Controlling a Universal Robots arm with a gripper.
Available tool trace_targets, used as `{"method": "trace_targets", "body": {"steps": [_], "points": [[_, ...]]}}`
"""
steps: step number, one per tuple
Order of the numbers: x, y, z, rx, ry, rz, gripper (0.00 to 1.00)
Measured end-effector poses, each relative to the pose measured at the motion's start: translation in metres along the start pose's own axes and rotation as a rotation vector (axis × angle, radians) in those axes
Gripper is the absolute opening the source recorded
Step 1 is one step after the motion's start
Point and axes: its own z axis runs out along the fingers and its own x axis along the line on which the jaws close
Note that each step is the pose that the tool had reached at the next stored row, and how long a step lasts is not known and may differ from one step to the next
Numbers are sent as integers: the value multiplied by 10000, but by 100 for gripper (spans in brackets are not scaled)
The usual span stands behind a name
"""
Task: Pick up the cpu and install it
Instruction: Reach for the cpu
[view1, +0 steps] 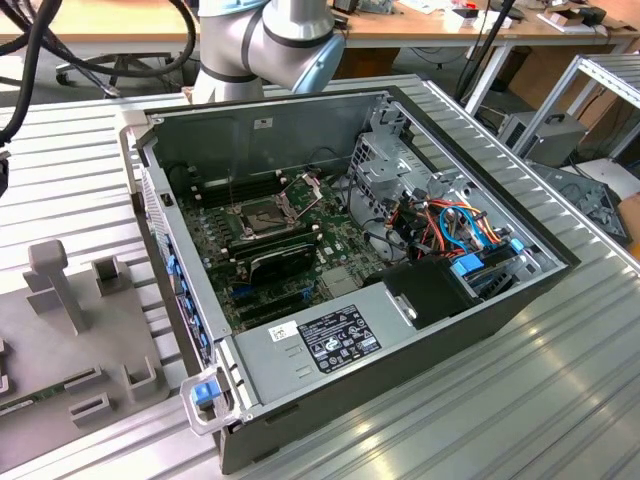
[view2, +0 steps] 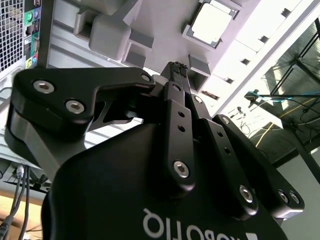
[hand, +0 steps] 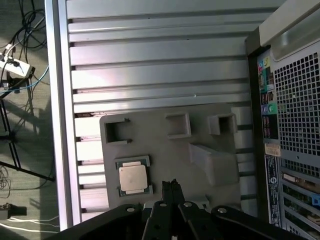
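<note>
My black gripper (hand: 170, 184), fingers together, empty, hangs just beside the flat grey-tan square cpu (hand: 133, 177); its grey tray (view1: 110, 330) lies eight o'clock from the open metal case (view1: 250, 130).

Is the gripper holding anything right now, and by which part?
Nothing. The gripper is shut and empty; the cpu lies in its grey tray, apart from it.

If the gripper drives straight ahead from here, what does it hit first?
Probably the bare grey fixture plate beside the cpu, not the cpu itself: in the first wrist view the gripper, tips shut, lines up off to its side. Depth is unclear.
</note>
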Motion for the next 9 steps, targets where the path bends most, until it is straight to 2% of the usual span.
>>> {"method": "trace_targets", "body": {"steps": [6, 9], "points": [[109, -11, 78, 0, 0, 0, 11], [138, -15, 108, -1, -1, -2, 11]]}}
